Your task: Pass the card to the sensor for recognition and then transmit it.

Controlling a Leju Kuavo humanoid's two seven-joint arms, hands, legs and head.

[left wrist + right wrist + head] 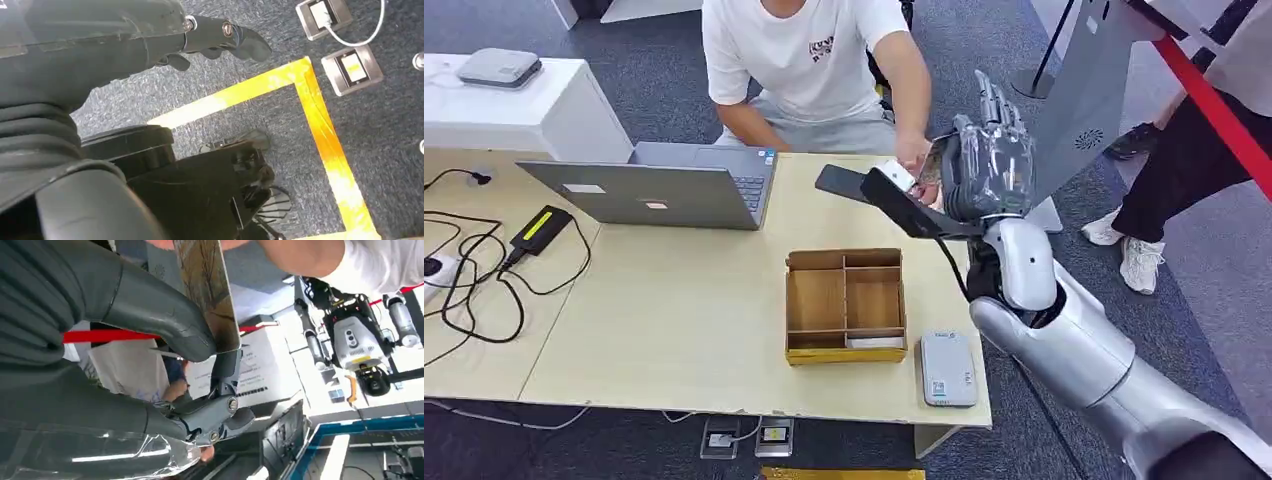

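Observation:
My right hand (987, 160) is raised over the table's far right corner. In the right wrist view its thumb (165, 320) and a finger pinch a brownish patterned card (207, 290). A seated person in a white shirt (809, 50) reaches a hand (914, 158) to that card and touches its far end. A grey card sensor (947, 368) lies flat near the front right corner of the table, well below my hand. My left hand (125, 40) hangs beside my body over the carpet, fingers loosely extended and holding nothing.
An open laptop (664, 185) stands at the back of the table (674, 330), a divided cardboard box (845, 304) in the middle, and cables with a black adapter (541, 228) at the left. A dark flat device (839, 181) lies near my hand. Another person (1184, 170) stands at the right.

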